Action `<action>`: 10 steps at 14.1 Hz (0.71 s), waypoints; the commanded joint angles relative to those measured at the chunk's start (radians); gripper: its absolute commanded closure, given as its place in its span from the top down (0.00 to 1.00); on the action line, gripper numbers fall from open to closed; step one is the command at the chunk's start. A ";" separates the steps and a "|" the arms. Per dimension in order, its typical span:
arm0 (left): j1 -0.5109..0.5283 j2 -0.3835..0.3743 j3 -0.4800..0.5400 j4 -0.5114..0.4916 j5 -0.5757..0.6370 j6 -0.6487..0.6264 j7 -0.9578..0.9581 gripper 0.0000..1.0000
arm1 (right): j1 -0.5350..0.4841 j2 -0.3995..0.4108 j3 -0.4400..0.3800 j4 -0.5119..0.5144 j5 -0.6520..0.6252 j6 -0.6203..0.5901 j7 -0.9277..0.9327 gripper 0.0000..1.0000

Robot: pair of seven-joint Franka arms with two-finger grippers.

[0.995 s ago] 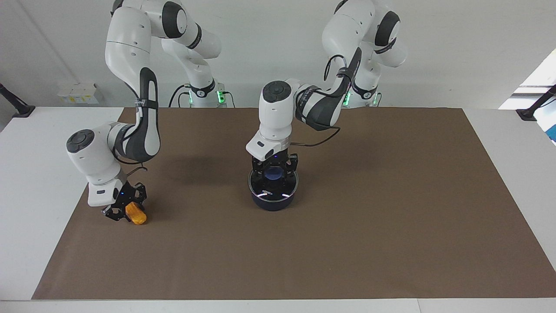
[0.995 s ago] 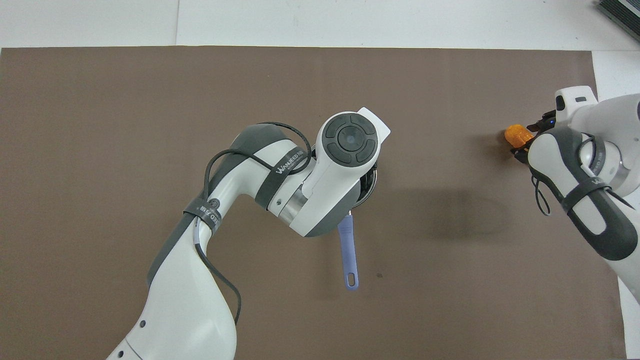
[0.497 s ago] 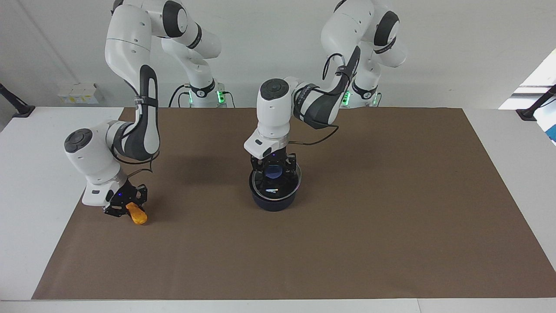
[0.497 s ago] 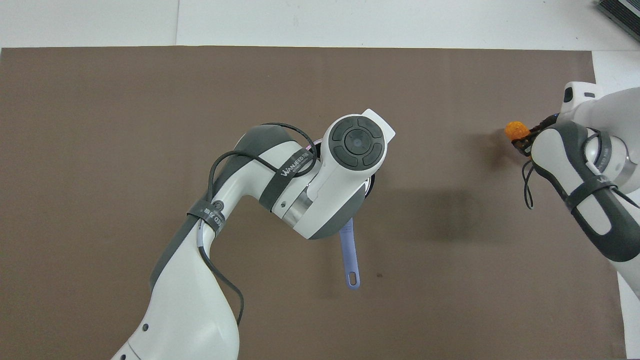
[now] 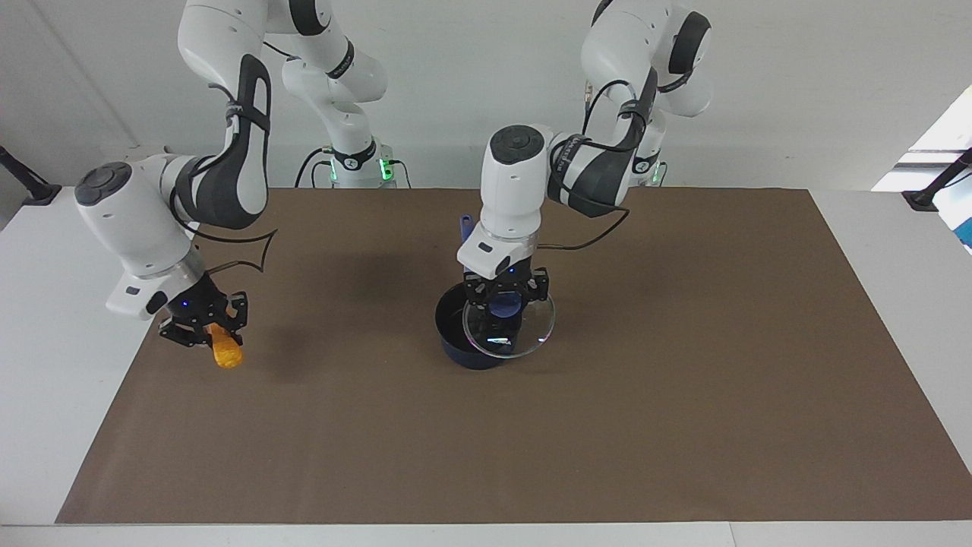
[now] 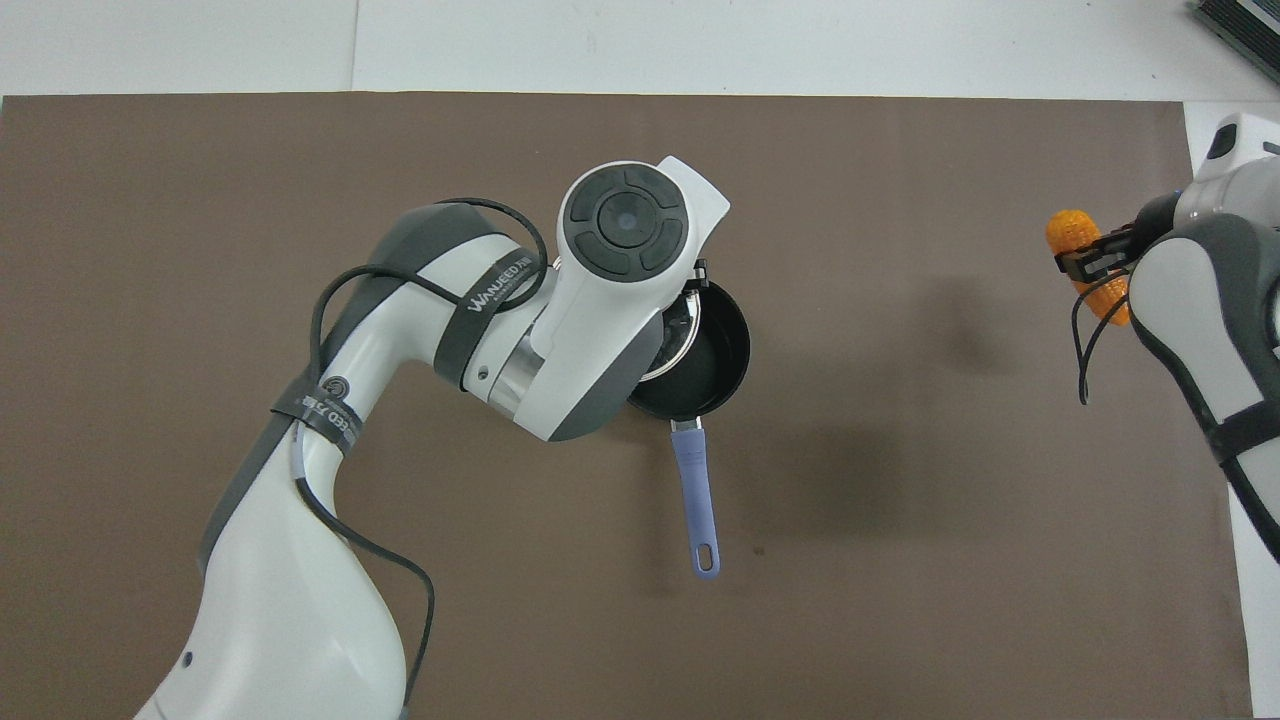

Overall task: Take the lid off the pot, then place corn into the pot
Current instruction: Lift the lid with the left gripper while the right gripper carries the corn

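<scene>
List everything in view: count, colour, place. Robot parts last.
pot: one, dark navy with blue-purple handle, mid-table, open.
lid: one, clear glass with blue knob, held up over the pot's edge toward the left arm's end.
corn: one, orange-yellow, held above the mat at the right arm's end.
mat: one, brown, covering the table.
left gripper: one, black, shut on the lid's knob.
right gripper: one, black, shut on the corn.

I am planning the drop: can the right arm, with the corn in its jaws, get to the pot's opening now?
Probably partly. The left gripper holds the lid raised, still overlapping the pot; the part toward the right gripper and corn lies open.
</scene>
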 commanded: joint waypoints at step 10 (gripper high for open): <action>0.298 -0.142 -0.004 -0.237 -0.145 -0.004 0.508 0.00 | 0.348 -0.036 0.005 0.116 -0.153 -0.244 0.720 0.00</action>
